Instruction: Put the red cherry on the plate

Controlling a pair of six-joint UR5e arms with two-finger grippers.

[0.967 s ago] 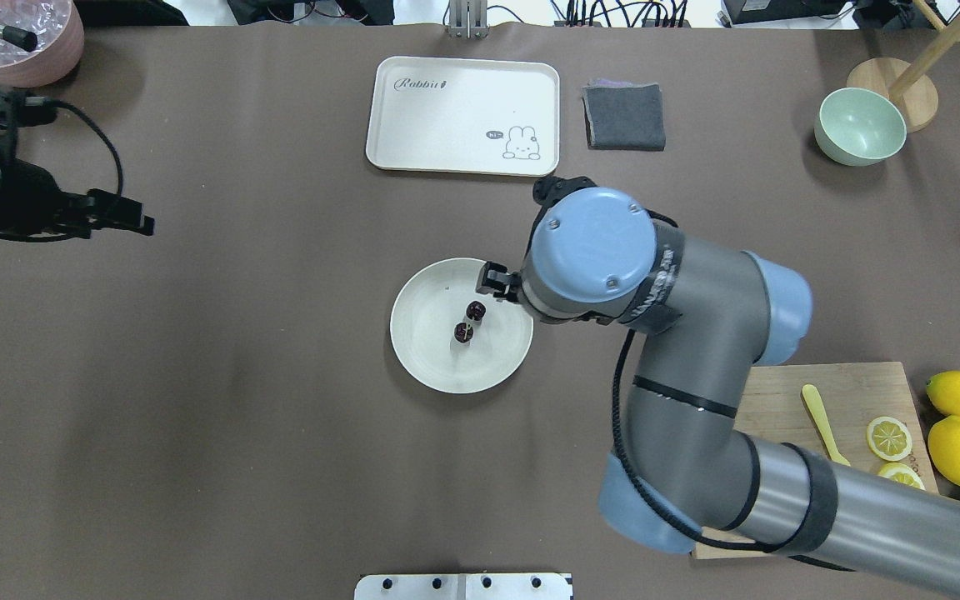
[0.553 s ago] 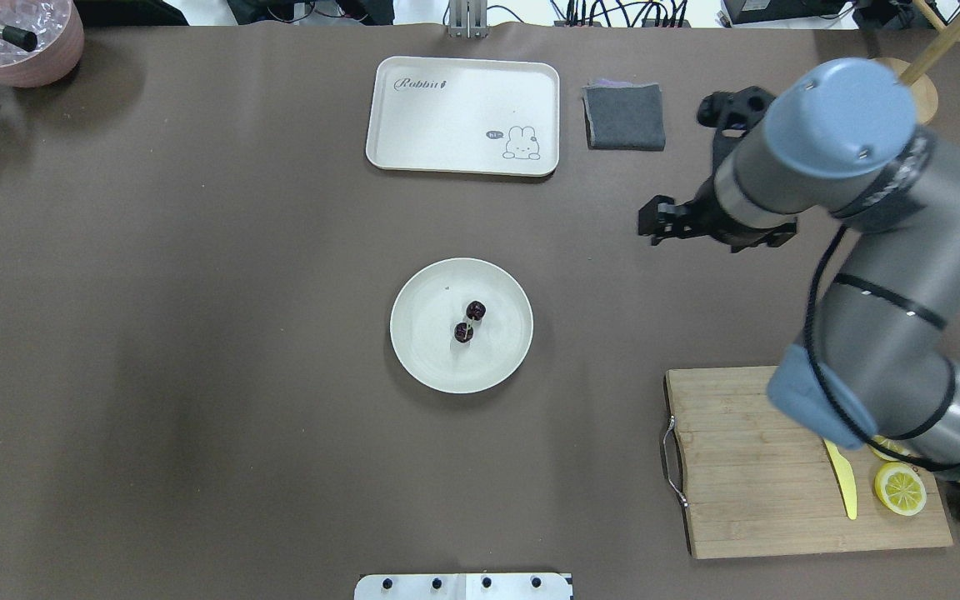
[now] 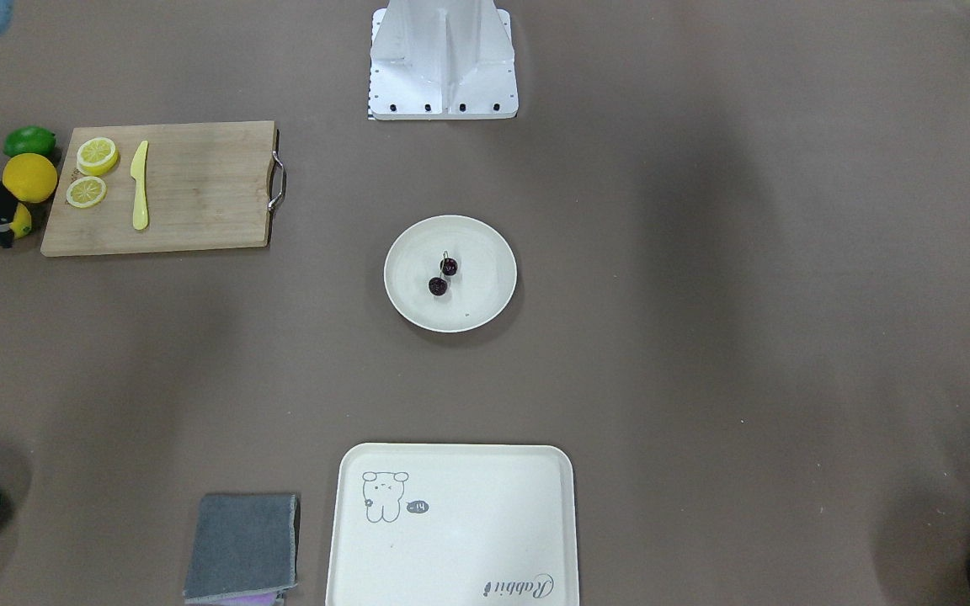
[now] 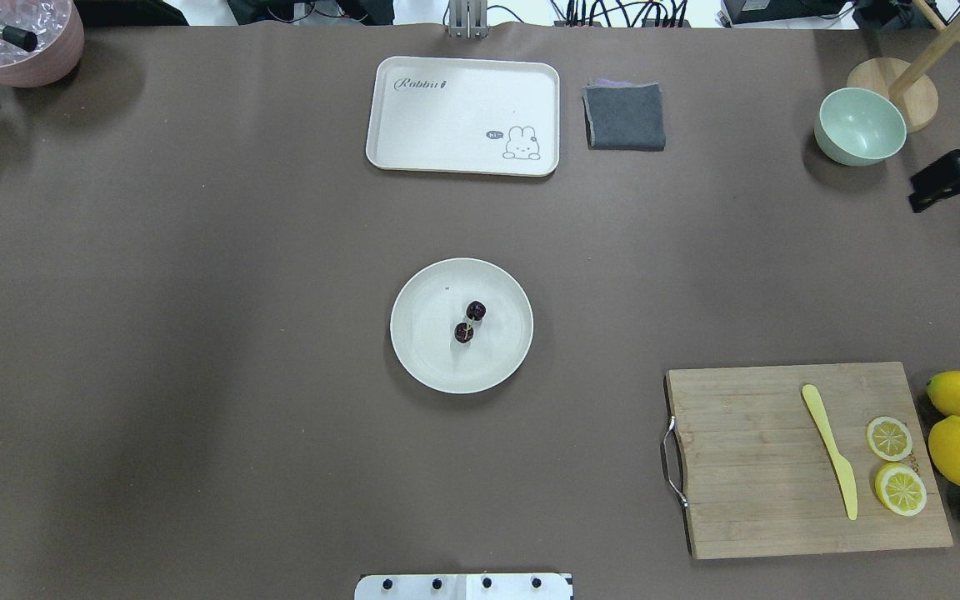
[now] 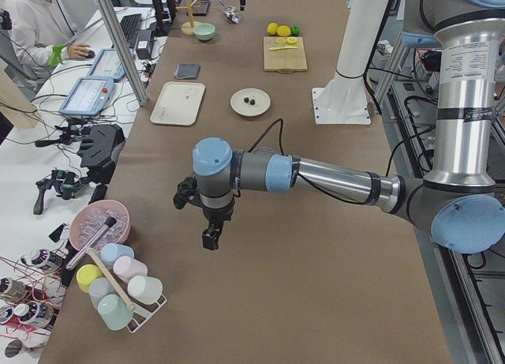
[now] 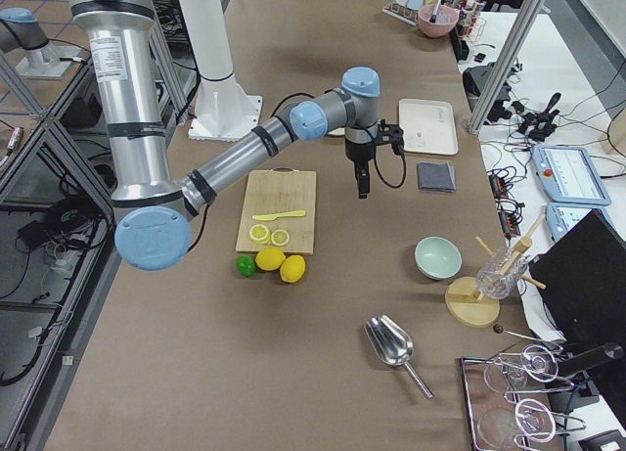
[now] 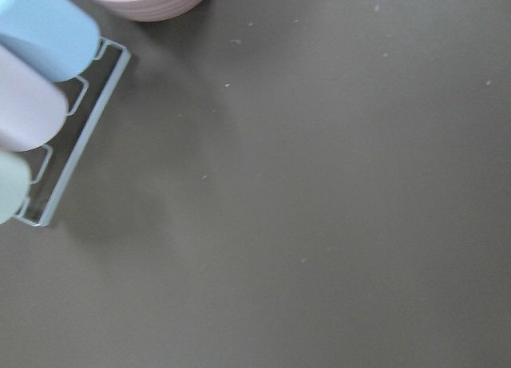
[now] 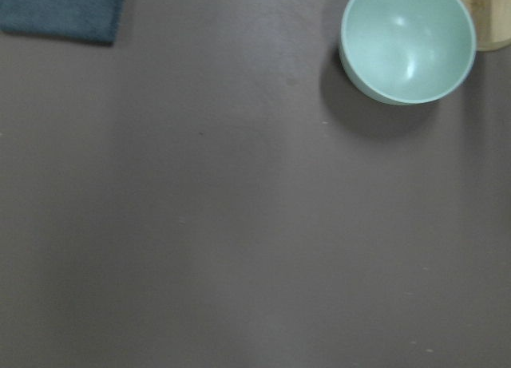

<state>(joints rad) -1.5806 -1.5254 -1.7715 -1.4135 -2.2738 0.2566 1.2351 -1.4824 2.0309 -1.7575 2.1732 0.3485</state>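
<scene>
The red cherry [image 4: 476, 311], a pair of dark glossy fruits on thin stems, lies just right of centre on the round off-white plate [image 4: 430, 350] in mid-table. The front-facing view shows the same cherry [image 3: 449, 267] and plate [image 3: 477, 303]. Nothing touches them. My right gripper [image 4: 915, 193] hangs far off at the table's right edge near the green bowl, open and holding nothing. My left gripper [image 5: 209, 239] shows only in the exterior left view, high over the table near the cup rack. I cannot tell whether it is open or shut.
At the back lie a cream rabbit tray [image 4: 463, 115] and a grey cloth [image 4: 624, 117]. A pale green bowl [image 4: 860, 127] stands back right. A wooden cutting board [image 4: 755, 467] with a yellow knife and lemon slices sits front right, beside lemons and a lime.
My right arm has swung away from the plate to the table's far right edge. The left arm has left the overhead view. The cherry has stayed on the plate.
</scene>
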